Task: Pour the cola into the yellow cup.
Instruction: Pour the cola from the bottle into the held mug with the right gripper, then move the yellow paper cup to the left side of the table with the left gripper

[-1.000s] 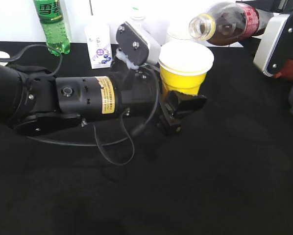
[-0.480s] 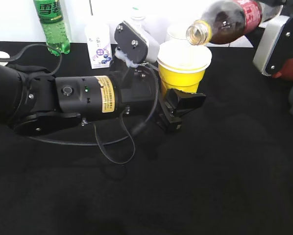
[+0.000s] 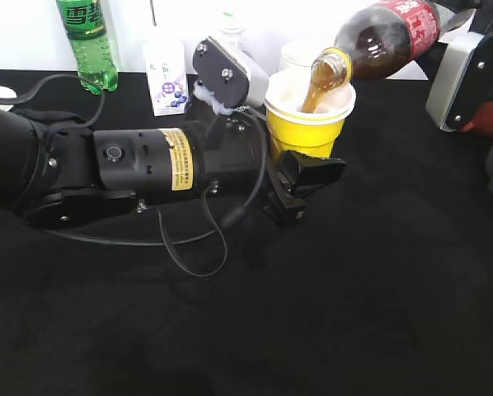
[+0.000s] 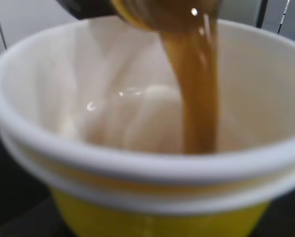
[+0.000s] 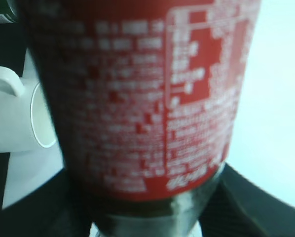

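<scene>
The cola bottle (image 3: 387, 37) has a red label and no cap, and is tipped mouth-down to the left over the yellow cup (image 3: 306, 132). A brown stream (image 3: 312, 92) runs from its mouth into the cup's white inside. My right gripper (image 3: 446, 33) is shut on the bottle's lower body, which fills the right wrist view (image 5: 137, 98). My left gripper (image 3: 302, 169) is shut on the yellow cup and holds it upright. The left wrist view shows the cup (image 4: 137, 217) very close, with the stream (image 4: 197, 98) falling in.
A green soda bottle (image 3: 88, 41) and a small white carton (image 3: 166, 74) stand at the back left. A white cup (image 3: 300, 54) stands behind the yellow one. That white cup stands left of the cola bottle. A cable loop (image 3: 189, 247) hangs from my left arm above the black cloth.
The cola bottle has tipped further, its mouth dropping toward the cup's rim. Cola now flows into the cup, where before none did. The left arm and cup stayed put.
</scene>
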Tool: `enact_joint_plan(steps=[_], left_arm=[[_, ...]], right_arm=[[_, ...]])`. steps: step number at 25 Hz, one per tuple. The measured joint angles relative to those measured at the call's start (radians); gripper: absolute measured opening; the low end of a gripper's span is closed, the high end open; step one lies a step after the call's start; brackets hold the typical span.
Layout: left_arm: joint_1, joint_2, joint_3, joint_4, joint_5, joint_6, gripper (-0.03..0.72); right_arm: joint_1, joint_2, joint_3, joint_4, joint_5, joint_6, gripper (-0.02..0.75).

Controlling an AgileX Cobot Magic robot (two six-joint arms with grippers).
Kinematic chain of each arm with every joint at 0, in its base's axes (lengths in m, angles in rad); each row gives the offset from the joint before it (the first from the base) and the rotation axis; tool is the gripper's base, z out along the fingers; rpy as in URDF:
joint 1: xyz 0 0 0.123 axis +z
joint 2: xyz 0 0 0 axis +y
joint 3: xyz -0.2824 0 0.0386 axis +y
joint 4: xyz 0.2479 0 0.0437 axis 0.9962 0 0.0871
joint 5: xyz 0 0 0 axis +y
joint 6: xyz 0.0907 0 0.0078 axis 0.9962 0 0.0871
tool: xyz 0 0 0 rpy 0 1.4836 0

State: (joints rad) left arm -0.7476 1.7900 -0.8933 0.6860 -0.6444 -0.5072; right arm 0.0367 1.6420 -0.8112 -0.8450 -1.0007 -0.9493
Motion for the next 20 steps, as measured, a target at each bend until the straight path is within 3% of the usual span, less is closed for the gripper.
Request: enact_joint_plan(steps=[17, 20], left_arm=[[0.0, 0.002, 0.006, 0.0, 0.005, -0.001, 0.438], [0.0, 0.002, 0.006, 0.0, 0.006, -0.001, 0.438]], right_arm=[[0.0, 0.0, 0.0, 0.006, -0.006, -0.032, 0.408], [0.0, 0.0, 0.0, 0.004, -0.012, 0.149, 0.408]])
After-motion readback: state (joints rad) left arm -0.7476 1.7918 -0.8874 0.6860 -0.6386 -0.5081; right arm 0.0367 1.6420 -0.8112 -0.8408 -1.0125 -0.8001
